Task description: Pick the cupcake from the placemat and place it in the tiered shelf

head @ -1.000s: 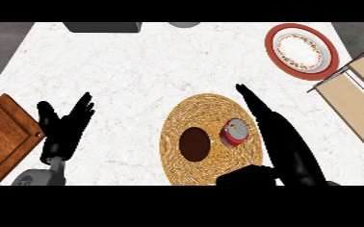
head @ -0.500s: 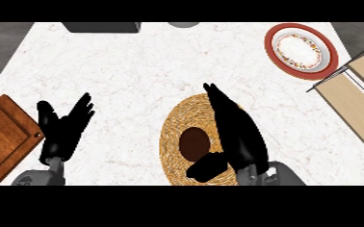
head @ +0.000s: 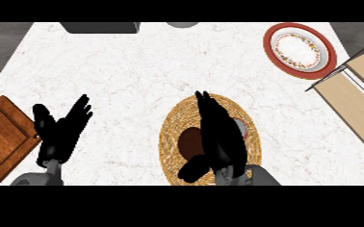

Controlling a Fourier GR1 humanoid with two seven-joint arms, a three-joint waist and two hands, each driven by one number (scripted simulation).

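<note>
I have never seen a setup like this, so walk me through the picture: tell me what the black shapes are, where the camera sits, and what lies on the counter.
There is one view, taken from the robot's head and looking steeply down at a white counter. The two black shapes are the robot's hands. The left hand rests open at the lower left, beside a wooden board. The right hand stretches, fingers straight, over a round woven placemat. It hides most of the cupcake; only a sliver shows at the hand's right side. Neither hand visibly holds anything. A red-rimmed plate lies at the upper right. The tiered shelf, where the cupcake should go, stands at the right edge.
</note>
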